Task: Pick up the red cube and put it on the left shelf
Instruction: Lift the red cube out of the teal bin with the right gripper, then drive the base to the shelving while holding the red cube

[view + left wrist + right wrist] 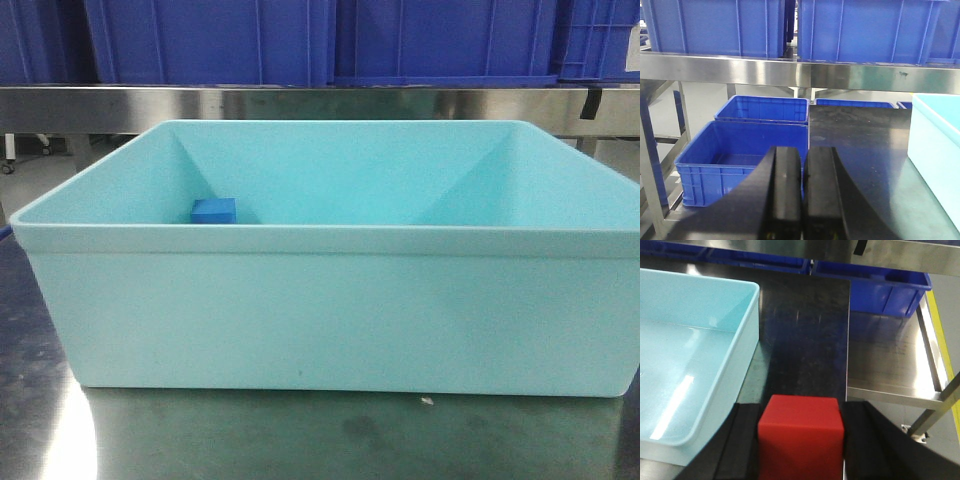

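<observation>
red cube (801,435): plain bright red, matte, with crisp edges. its top face and near face are being shown, and both are being seen unmarked.

position: the cube is being held clamped between the two black fingers (742,445) of the right gripper (801,447), with one finger being pressed against each side face. it is being held over the dark table (805,340), just beside the right wall of the bin (747,365) and outside it.

left gripper (802,195): its black fingers are being held together with only a thin seam between them, and nothing is being gripped. it is being held near the table's left edge.

right wrist view: the red cube is being shown in this view alone. the pale teal bin is being seen from above, with the visible part of its floor being lit by glare. a low steel ledge (890,375) is being shown to the right of the table.

left wrist view: open blue crates (745,150) are being shown low down beside the table. a steel shelf (790,72) is being seen running across the view, with more blue crates being borne on it. a corner of the bin is being caught at the right edge.

front view: the bin is being seen side-on, filling most of the picture. a small blue cube (214,211) is being shown inside it, towards the left, its lower part being hidden by the near rim.
</observation>
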Tool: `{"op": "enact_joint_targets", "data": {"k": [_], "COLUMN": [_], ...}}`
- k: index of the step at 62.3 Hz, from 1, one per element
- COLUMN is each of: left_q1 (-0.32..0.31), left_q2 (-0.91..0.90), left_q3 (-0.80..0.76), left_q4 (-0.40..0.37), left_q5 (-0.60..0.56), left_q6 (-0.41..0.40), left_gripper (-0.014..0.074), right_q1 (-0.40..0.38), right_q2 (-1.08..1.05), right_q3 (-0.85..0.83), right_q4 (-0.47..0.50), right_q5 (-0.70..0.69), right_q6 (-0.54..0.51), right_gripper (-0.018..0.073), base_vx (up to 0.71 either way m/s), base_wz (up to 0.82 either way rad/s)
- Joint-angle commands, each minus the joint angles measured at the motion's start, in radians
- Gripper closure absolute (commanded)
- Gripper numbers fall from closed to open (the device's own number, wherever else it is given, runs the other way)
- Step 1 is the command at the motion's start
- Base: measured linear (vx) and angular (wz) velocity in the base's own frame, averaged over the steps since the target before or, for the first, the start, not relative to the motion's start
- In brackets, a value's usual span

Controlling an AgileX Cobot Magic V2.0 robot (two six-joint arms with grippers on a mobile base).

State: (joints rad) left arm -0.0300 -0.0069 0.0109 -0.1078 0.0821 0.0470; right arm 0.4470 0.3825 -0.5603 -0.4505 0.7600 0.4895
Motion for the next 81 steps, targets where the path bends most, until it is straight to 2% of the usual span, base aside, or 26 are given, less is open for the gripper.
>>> {"op": "enact_joint_targets", "data": {"k": [1, 16, 55, 81], "left_q1": [-0.005, -0.005, -0.005, -0.005], "left_q2": [-0.014, -0.014, -0.014, -0.014], "left_q3": [0.024, 0.024, 0.024, 0.024], "left_q4": [-0.005, -0.005, -0.005, -0.005], "left_q5": [-0.09, -0.09, -0.09, -0.09], "left_q6": [-0.007, -0.007, -0.007, -0.007], "left_gripper": [0.0495, 0.0495, 0.0495, 0.0495], "right_q1": [-0.007, -0.007, -0.007, -0.007], "right_q2": [-0.075, -0.218, -0.222, -0.222], "right_q3": [0.023, 0.072, 0.072, 0.072], "right_q4": [-0.045, -0.045, -0.047, -0.047], "right_q5": [-0.088, -0.098, -0.058, -0.058], "right_q6": [-0.014, -0.015, -0.014, -0.014], "right_gripper": [0.0501, 0.0501, 0.0501, 0.0501], "base_vx": [0.0, 0.0, 0.0, -0.07], "base_wz": [0.0, 0.0, 0.02, 0.43]}}
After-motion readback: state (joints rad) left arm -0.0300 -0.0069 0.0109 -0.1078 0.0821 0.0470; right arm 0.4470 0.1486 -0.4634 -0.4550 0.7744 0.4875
